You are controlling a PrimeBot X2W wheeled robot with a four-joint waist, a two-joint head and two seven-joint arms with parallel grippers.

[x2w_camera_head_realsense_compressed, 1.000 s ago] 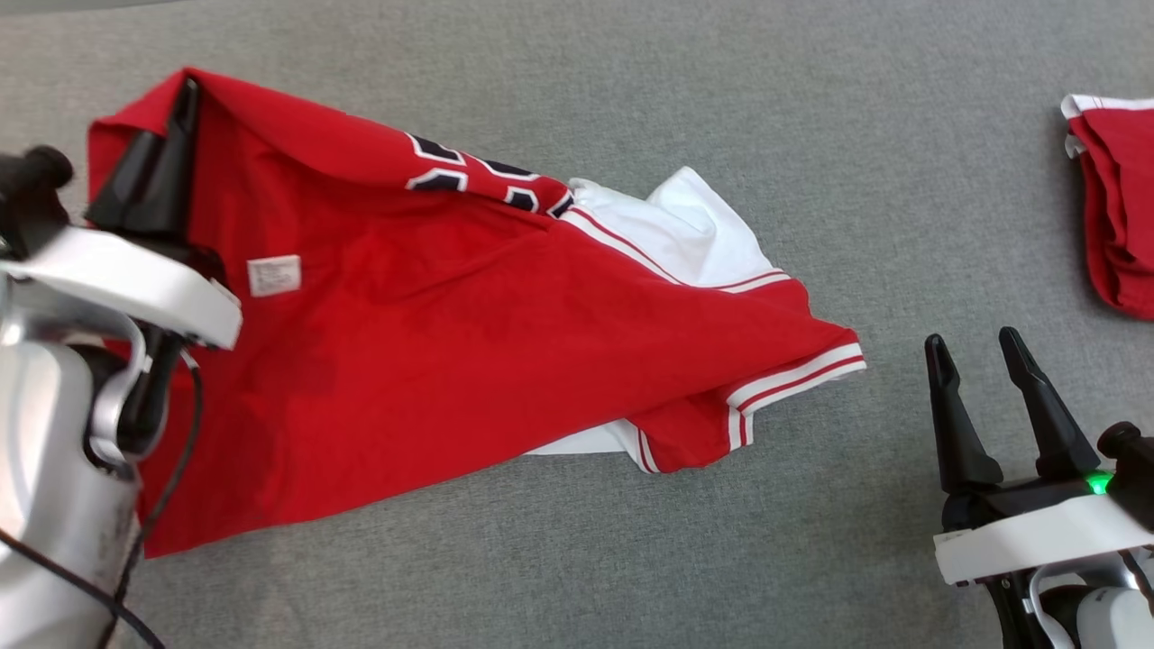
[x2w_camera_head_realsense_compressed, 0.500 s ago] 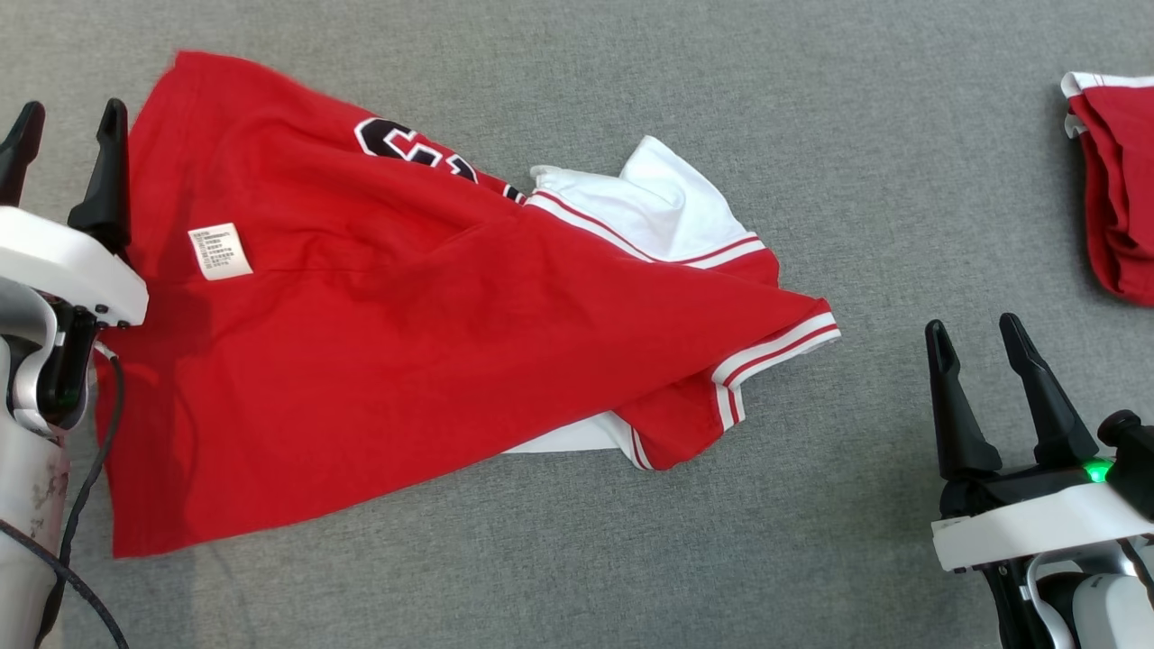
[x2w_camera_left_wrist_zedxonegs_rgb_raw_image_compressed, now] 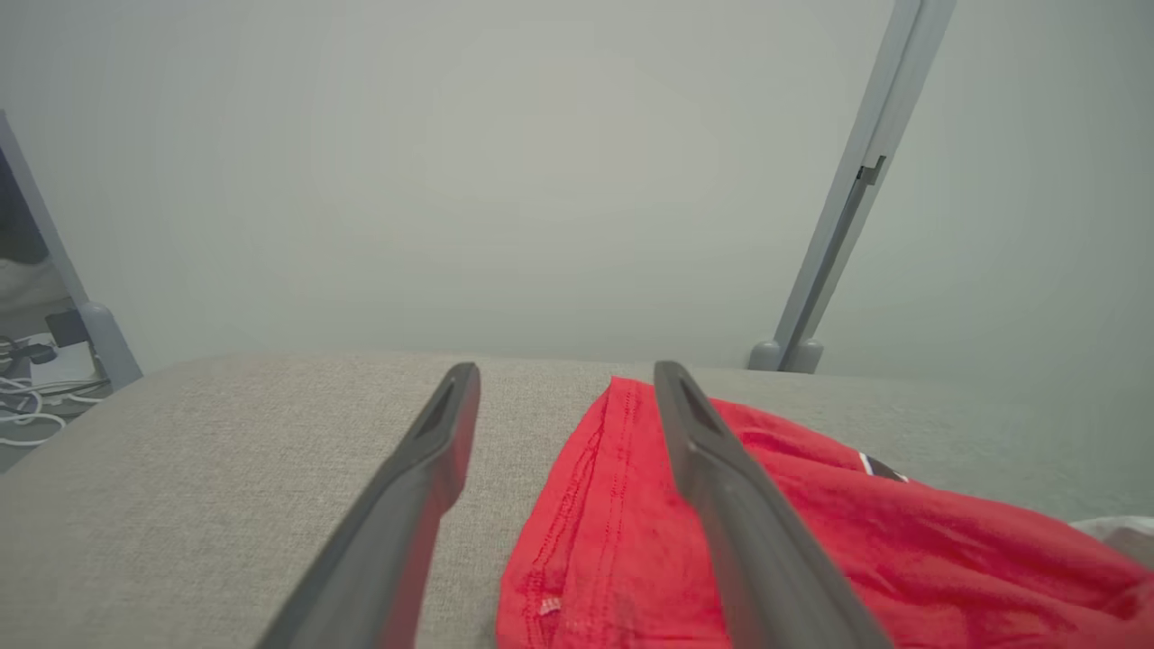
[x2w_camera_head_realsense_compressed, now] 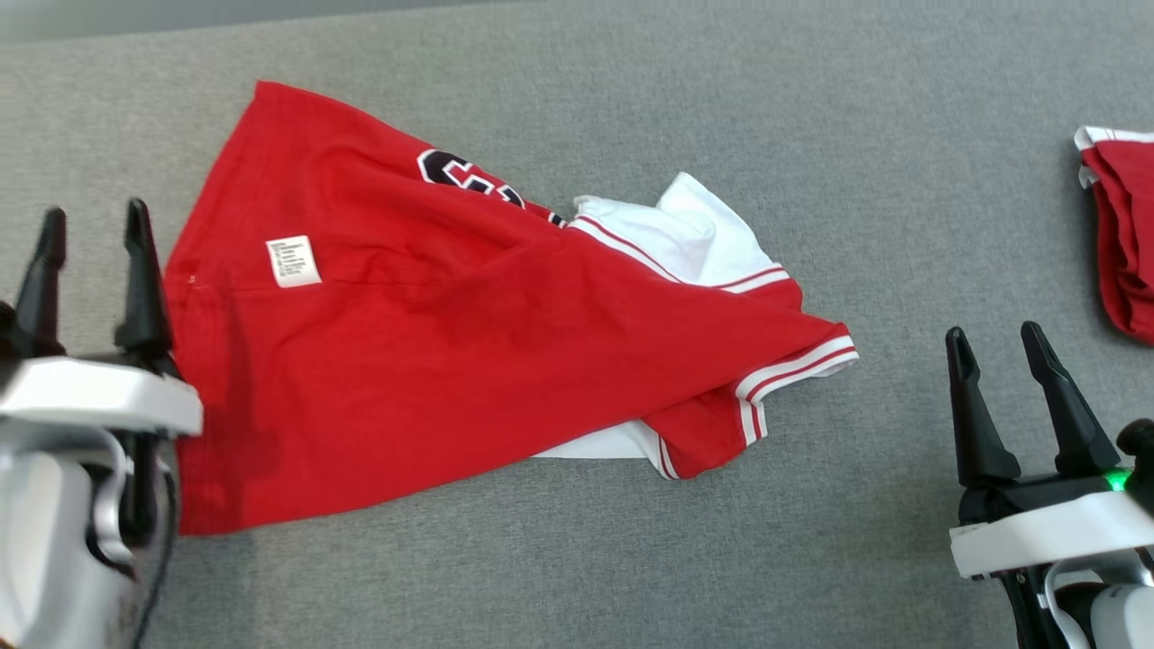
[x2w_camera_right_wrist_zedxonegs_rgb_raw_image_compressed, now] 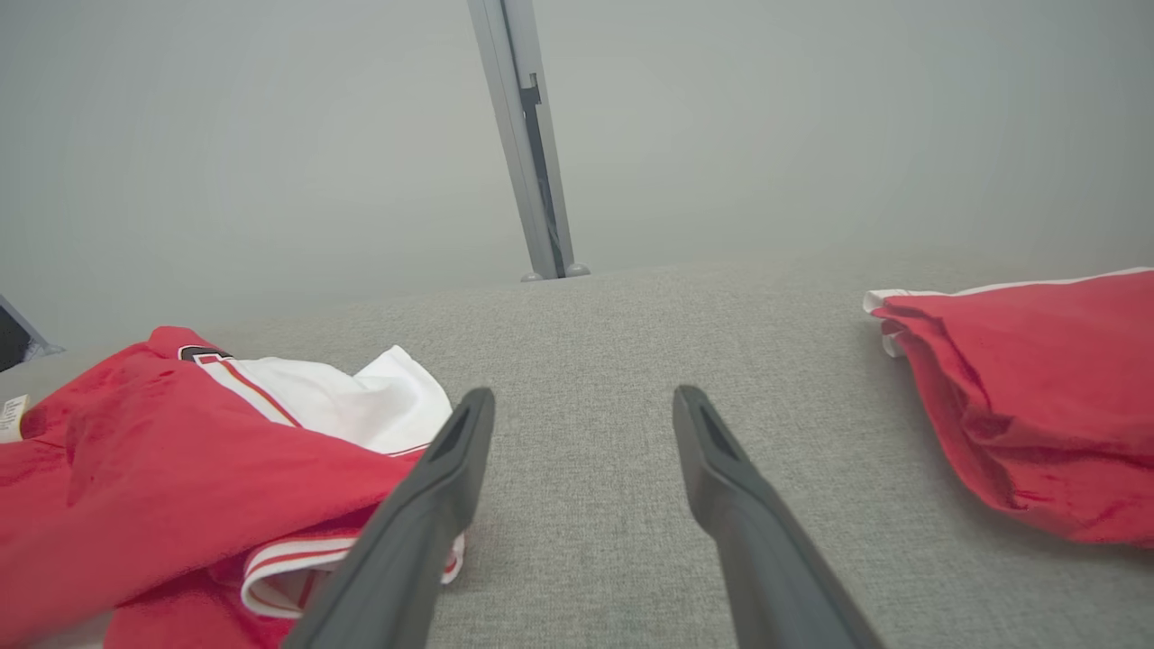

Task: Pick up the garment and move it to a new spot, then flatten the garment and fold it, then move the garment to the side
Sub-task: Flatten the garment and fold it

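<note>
A grey fabric surface [x2w_camera_head_realsense_compressed: 631, 559] ran under everything. The red shirt [x2w_camera_head_realsense_compressed: 433, 361] lay rumpled left of centre. The left gripper [x2w_camera_head_realsense_compressed: 95, 216] was at the shirt's left edge, fingers spread and empty. The right gripper [x2w_camera_head_realsense_compressed: 993, 333] was at lower right, also spread, clear of the cloth. Another red garment [x2w_camera_head_realsense_compressed: 1122, 243] lay at the right edge. Behind were a pale wall [x2w_camera_left_wrist_zedxonegs_rgb_raw_image_compressed: 451, 180] and a grey post [x2w_camera_left_wrist_zedxonegs_rgb_raw_image_compressed: 847, 234].

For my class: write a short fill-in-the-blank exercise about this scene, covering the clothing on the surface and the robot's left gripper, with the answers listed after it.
1. The crumpled garment lying on the grey surface is mostly ____ in colour.
2. The small label sewn on it is ____.
3. The left gripper, at the garment's edge, has its fingers ____ and holds nothing.
4. A second garment lies at the robot's far ____ side.

Missing words: red; white; open; right
</note>
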